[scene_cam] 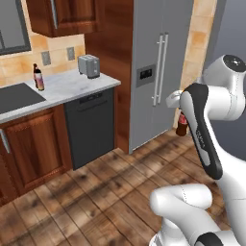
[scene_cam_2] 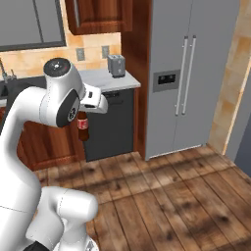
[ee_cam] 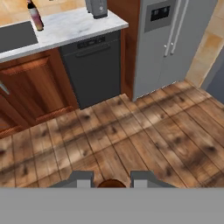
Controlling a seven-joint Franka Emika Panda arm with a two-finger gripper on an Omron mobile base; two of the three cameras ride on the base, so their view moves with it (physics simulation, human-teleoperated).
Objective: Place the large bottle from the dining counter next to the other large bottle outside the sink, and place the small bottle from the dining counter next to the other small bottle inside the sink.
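- The fridge [scene_cam: 156,72] and dishwasher [scene_cam: 91,127] flank the counter [scene_cam: 72,86] ahead.
- The other bottle [scene_cam: 38,77] stands on that counter beside the sink [scene_cam: 17,97], marking the likely drop spot.
- The gripper [scene_cam_2: 84,115] clamps a cola-like bottle [scene_cam_2: 83,128], hanging it above the floor for carrying.

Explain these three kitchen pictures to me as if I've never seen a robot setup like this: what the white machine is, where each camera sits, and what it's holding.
All three show one moment in a simulated kitchen. The white machine is a robot arm on a base that can drive. Two cameras ride on the base, behind the arm to its left and right; the third sits on the hand and looks along the gripper, whose two dark finger tips rise at the bottom.

The gripper is shut on a brown bottle with a red label, hanging over the wood floor.

Ahead, a counter carries a dark bottle beside the sink, and a toaster. A dishwasher sits beneath and a grey fridge stands alongside.
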